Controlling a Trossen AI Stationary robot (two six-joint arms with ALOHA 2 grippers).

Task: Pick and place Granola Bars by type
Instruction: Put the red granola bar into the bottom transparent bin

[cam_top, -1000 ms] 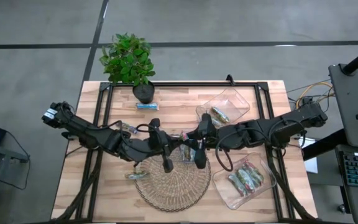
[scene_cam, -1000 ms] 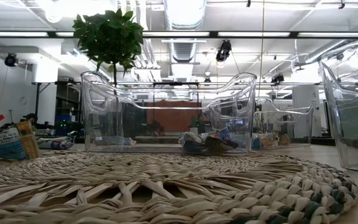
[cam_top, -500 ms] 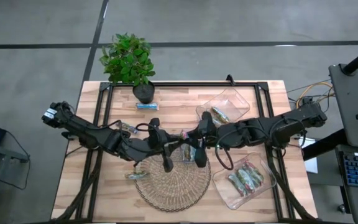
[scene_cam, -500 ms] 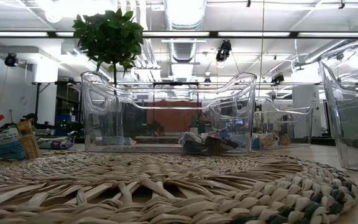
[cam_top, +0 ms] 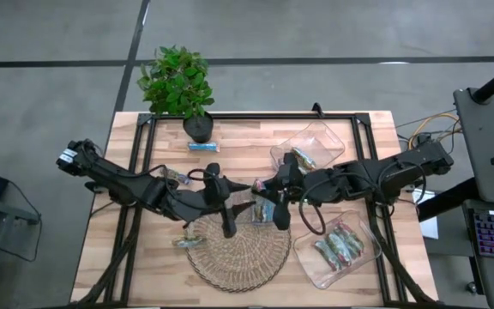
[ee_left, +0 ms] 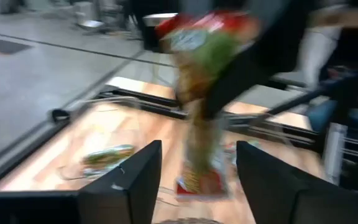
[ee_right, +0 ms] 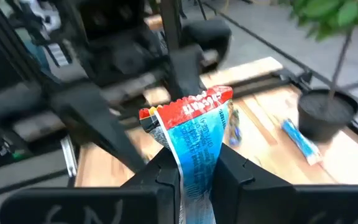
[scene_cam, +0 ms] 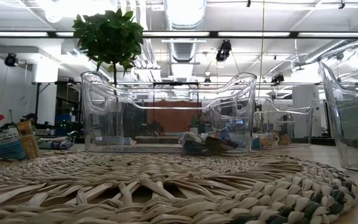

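Note:
My right gripper [cam_top: 273, 210] is shut on a granola bar [ee_right: 191, 134] with a blue wrapper and a red end, held in the air over the far edge of the round wicker mat [cam_top: 238, 249]. My left gripper [cam_top: 230, 223] faces it from the table's left. It is open [ee_left: 197, 152]. Its two fingers stand on either side of the bar [ee_left: 197, 99] without touching it. The low view shows neither gripper. Another bar [cam_top: 184, 241] lies on the table by the mat's left edge. My right gripper pinches the bar's blue middle [ee_right: 194, 155] between its two fingers, coming from the table's right. The bar runs on along the fingers, and its red crimped end [ee_right: 188, 109] sticks out past the fingertips. It is lifted clear of the mat and table.
A clear tray [cam_top: 309, 146] at the far right holds a green bar, and a second tray [cam_top: 337, 249] at the near right holds several bars. A potted plant [cam_top: 178, 86] stands at the far edge. A blue bar [cam_top: 202, 147] and another bar [cam_top: 178, 178] lie near it.
My left gripper has opened and let go of the bar. The bar stays lifted in my right gripper. Both arms have hardly moved.

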